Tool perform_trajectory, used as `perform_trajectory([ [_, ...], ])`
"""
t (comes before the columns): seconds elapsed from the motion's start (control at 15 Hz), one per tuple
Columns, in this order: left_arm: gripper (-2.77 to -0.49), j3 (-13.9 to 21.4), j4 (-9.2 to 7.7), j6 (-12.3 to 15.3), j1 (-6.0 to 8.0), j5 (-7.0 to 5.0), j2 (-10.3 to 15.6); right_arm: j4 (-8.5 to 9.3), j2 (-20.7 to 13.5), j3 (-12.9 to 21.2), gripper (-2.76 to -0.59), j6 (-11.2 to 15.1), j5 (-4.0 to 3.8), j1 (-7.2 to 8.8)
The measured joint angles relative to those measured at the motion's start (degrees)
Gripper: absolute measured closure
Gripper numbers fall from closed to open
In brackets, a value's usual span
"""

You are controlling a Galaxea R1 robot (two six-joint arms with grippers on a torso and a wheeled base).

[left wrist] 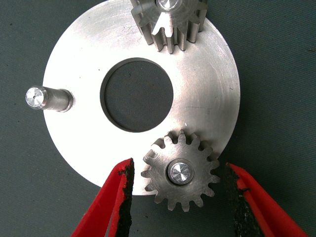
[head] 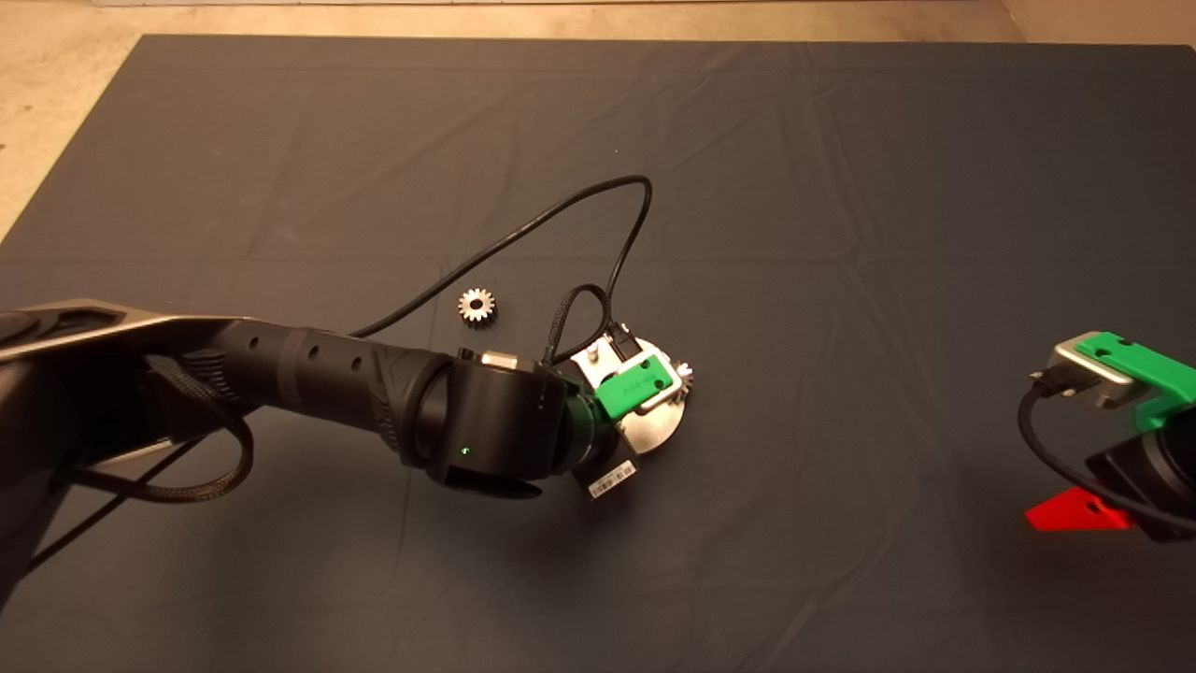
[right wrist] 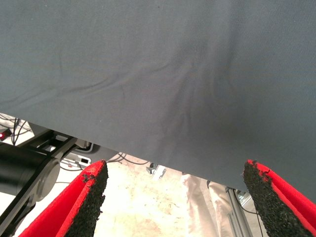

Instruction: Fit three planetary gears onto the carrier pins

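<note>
— dark cloth, that mat [head: 841,187], and almost nothing on it. why is the left arm stretched so far toward the middle?

— because the disc [left wrist: 207,98] lies there, near the mat's centre, and the left gripper [left wrist: 177,197] hangs straight over it. the right gripper [right wrist: 173,197] waits at the mat's right edge, fingers spread on nothing.

— and the disc lies flat for a reason?

— so the carrier pins stand upright and a gear can drop onto one by its bore. two gears are on already: one [left wrist: 181,174] at the disc's rim between the left fingers, another [left wrist: 168,22] at the opposite rim.

— is the gripper pinching that near gear?

— no. the pads stand apart, a gap on each side of the teeth. i'd judge it seated and let go, the pin's top showing through the bore.

— what's left?

— one bare pin [left wrist: 47,97] sticks past the disc's edge, and a loose gear [head: 476,305] rests on the mat, near the disc on the far-left side. that pair looks like the last step.
</note>
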State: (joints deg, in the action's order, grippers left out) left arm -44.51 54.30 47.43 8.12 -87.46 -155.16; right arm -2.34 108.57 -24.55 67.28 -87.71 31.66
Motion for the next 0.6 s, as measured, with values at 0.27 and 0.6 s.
perform_trajectory([
  [0.27,-1.46,1.24,0.00,0.00,0.00,-0.02,0.43,0.00,0.00,-0.02,-2.02,-0.85,0.01,0.00],
  [0.6,-1.75,2.08,0.00,0.00,0.01,-0.02,0.94,0.00,0.02,-0.06,-2.02,-1.27,0.00,0.00],
])
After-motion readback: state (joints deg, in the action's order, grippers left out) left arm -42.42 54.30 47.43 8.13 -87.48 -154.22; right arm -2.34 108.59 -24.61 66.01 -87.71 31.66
